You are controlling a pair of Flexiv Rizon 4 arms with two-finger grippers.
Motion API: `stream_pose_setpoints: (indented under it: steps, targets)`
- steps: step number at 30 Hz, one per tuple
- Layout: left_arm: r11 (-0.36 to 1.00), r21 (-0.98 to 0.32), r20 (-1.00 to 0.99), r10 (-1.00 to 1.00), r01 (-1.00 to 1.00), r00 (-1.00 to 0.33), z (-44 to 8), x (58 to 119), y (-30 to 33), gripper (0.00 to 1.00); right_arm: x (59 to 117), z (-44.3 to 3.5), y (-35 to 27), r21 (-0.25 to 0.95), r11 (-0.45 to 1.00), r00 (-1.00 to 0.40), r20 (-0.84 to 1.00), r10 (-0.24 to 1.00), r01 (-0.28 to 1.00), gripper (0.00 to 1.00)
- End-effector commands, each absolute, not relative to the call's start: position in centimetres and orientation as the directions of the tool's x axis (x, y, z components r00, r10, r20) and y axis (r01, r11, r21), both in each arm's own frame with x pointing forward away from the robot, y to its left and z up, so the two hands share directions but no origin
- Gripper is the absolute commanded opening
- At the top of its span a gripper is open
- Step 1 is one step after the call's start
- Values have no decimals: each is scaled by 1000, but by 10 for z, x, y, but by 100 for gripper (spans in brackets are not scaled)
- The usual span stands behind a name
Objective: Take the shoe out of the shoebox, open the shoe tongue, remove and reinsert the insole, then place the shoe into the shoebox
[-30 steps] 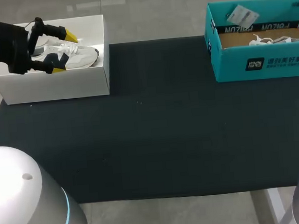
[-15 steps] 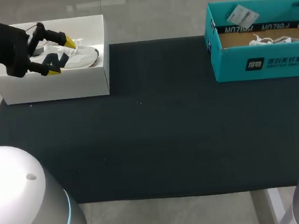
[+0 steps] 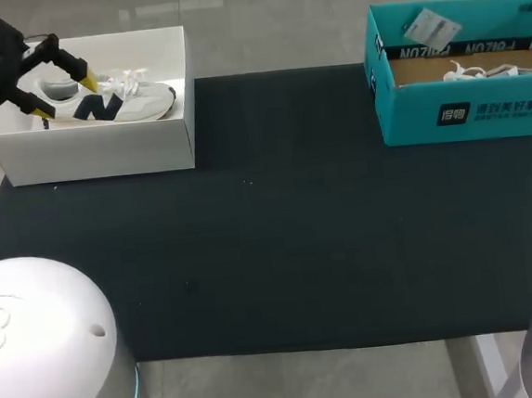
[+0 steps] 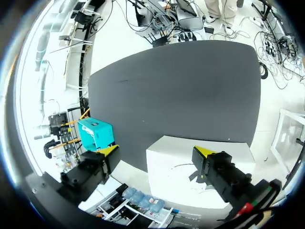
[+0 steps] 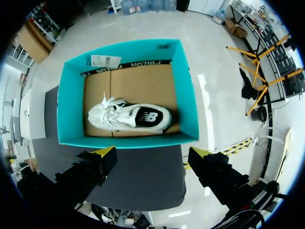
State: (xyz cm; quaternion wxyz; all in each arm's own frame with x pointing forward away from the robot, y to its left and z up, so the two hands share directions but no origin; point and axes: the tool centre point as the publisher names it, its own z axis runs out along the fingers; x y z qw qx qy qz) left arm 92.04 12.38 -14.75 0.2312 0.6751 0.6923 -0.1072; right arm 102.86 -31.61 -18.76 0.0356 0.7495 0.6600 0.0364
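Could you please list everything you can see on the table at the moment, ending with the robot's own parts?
mat: one, black, covering the table.
white box: one, white, open, at the mat's far left corner.
navy-marked shoe: one, white with navy, lying inside the white box.
teal box: one, teal, open, at the mat's far right.
black-marked shoe: one, white with a black mark, lying inside the teal box.
tag: one, white, inside the teal box by its far wall.
left gripper: one, black with yellow tips, open, over the white box's left end.
right gripper: one, black with yellow tips, open, above the teal box.
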Motion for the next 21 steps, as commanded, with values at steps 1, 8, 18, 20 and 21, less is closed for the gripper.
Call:
stream_pose_setpoints:
  steps: [1, 8, 18, 20, 21]
  targets:
    - [63, 43, -245, 968, 997, -50, -146, 961, 131, 100, 1030, -188, -316, 99, -126, 126, 8, 992, 987, 100]
    - [118, 64, -205, 973, 991, -102, -166, 985, 144, 100, 1030, -188, -316, 99, -126, 126, 8, 992, 987, 100]
    - [203, 85, -199, 963, 975, -183, -178, 996, 147, 100, 1030, -188, -316, 99, -126, 126, 8, 992, 987, 100]
    - [203, 85, -199, 963, 975, -183, -178, 996, 147, 100, 1030, -188, -316, 99, -126, 126, 8, 992, 987, 100]
    - [203, 85, -199, 963, 975, -183, -178, 996, 147, 100, 1030, -188, -316, 99, -126, 126, 8, 992, 987, 100]
